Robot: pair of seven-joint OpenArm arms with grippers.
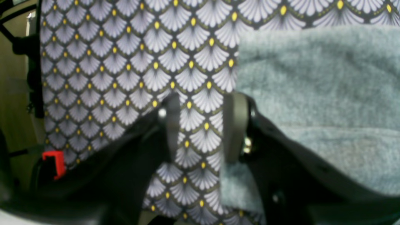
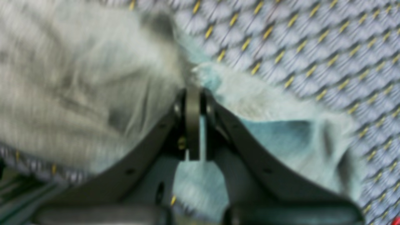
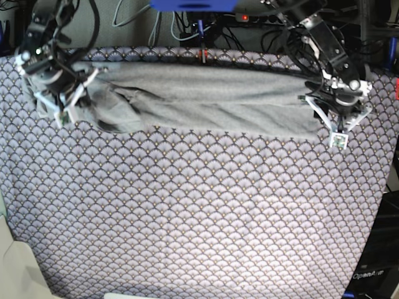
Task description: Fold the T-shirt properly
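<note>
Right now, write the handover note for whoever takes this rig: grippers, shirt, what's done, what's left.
Left gripper: jaws apart, nothing between them, just off the T-shirt's edge over the tablecloth.
Right gripper: shut on the T-shirt, pinching bunched cloth at its end of the table.
T-shirt: stretched as a long band along the far edge of the table, rumpled at the right gripper's end.
Done: shirt appears folded over lengthwise.
Left: smooth the bunched end, fold the band across into a compact stack, release.
</note>
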